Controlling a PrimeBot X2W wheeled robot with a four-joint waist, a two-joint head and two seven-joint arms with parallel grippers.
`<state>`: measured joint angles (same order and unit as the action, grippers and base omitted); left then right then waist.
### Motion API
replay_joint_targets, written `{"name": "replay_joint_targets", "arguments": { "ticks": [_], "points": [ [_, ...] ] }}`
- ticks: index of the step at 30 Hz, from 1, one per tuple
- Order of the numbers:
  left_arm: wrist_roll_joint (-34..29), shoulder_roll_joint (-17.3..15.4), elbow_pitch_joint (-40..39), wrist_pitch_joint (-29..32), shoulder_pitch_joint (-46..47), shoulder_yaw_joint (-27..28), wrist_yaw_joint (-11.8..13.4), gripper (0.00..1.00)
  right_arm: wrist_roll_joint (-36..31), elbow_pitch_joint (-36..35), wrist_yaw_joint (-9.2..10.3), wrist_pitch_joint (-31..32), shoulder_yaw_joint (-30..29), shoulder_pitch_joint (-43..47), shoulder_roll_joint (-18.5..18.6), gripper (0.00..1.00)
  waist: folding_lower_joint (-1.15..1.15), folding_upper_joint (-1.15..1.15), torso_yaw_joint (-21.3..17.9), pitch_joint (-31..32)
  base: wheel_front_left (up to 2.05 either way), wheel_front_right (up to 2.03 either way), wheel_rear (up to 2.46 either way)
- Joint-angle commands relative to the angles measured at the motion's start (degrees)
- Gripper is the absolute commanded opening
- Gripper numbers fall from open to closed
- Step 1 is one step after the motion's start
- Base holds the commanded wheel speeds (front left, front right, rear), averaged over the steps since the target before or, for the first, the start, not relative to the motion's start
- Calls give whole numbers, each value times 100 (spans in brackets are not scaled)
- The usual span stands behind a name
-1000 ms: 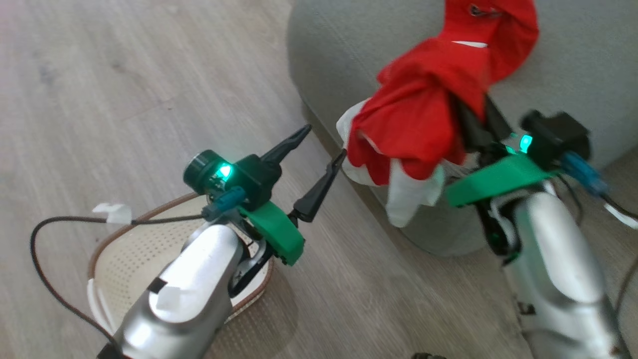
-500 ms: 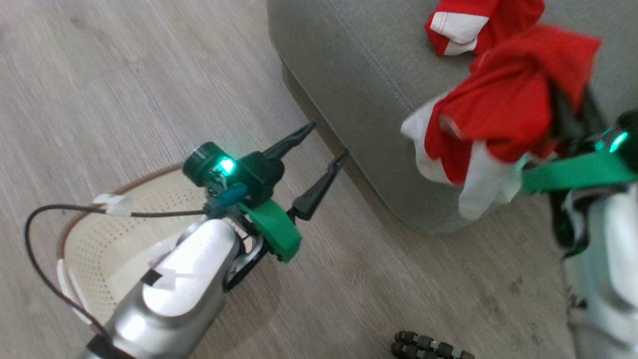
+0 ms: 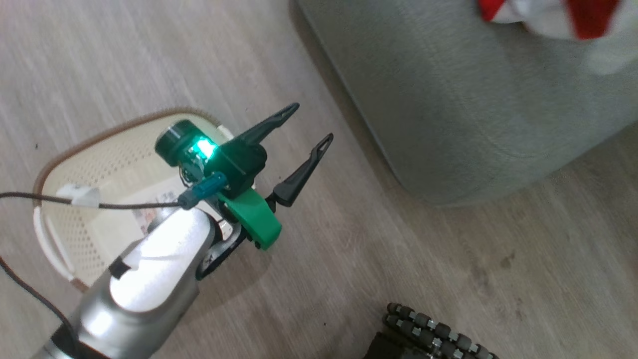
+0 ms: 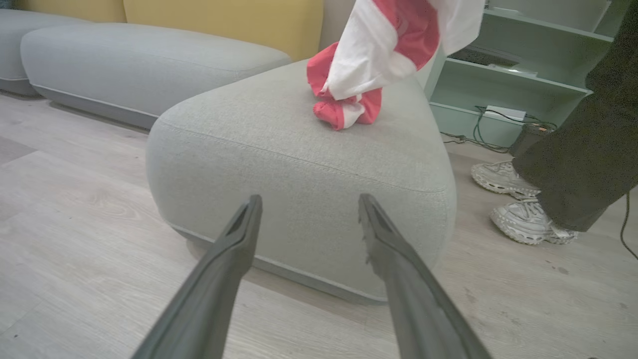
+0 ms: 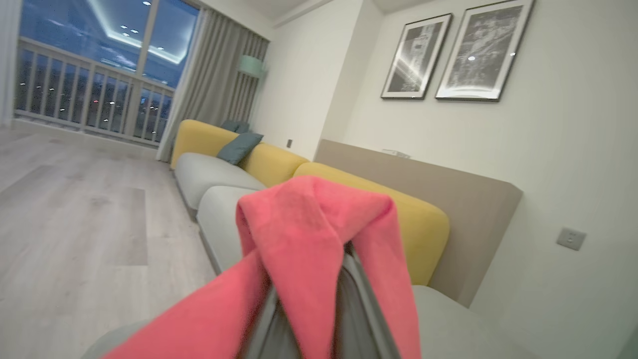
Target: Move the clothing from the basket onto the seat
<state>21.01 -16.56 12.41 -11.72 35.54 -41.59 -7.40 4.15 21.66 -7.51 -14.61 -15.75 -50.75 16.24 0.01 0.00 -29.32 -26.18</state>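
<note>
My left forearm angled over the basket (image 3: 107, 149), left gripper (image 3: 313, 121) spread wide, right gripper (image 5: 324, 279) clamped on a red garment (image 5: 309, 224) hanging above the seat (image 4: 299, 149), second garment (image 4: 344, 109) bunched on the seat top.

Garments: we counted two, a hanging garment (image 4: 384, 45) in red and white and a bunched garment (image 4: 344, 109) lying under it.
Basket (image 3: 94, 159): we counted one.
Seat (image 4: 299, 164): we counted one.
Grippers: we counted two, the left gripper (image 3: 313, 120) and the right gripper (image 5: 344, 252).
Fingers (image 3: 298, 175): we counted two on each gripper.
Person (image 4: 588, 139): we counted one, seen from the leg down.
Shoes (image 4: 503, 177): we counted two, both pale.
Framed pictures (image 5: 416, 57): we counted two, side by side on the wall.
Wall sockets (image 5: 570, 238): we counted one.
Teal cushions (image 5: 239, 147): we counted one for certain; a second behind it was too blurred for us to tell.
</note>
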Motion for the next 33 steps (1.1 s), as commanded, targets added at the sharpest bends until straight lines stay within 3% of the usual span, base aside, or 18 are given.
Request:
{"name": "replay_joint_targets", "arguments": {
  "ticks": [1,15,25,26,27,28,29,33],
  "points": [
    [-44,-131,-267,30,265,112,-1,100,-65,-35,2,62,-172,-345,333,0,-1,0,284,-295,0,0,0],
    [35,-521,-585,113,436,-106,-6,100,-1040,366,2,1108,-1762,-1643,1264,0,-1,0,959,-1200,0,0,0],
    [81,-624,-558,18,541,-272,-7,100,-1500,1110,2,1628,-3015,-1401,891,0,-1,0,1407,-1700,0,0,0],
    [101,-663,-520,-16,567,-250,-7,100,-1496,1237,2,1501,-3073,-1336,782,29,-1,0,1441,-1753,0,0,0],
    [111,-672,-504,-35,576,-244,-7,100,-1492,1322,2,1431,-3086,-1298,738,47,-1,0,1452,-1763,0,0,0],
    [119,-671,-486,-51,585,-246,-8,100,-1492,1407,2,1340,-3089,-1249,713,93,-1,0,1465,-1764,0,0,0],
    [127,-662,-464,-68,596,-251,-8,100,-1493,1517,2,1263,-3065,-1187,699,100,-1,0,1477,-1758,0,0,0],
    [163,-597,-350,-134,624,-275,-8,100,-1446,1996,2,833,-2863,-919,756,100,-1,0,1501,-1652,0,0,0]
  ]
}}
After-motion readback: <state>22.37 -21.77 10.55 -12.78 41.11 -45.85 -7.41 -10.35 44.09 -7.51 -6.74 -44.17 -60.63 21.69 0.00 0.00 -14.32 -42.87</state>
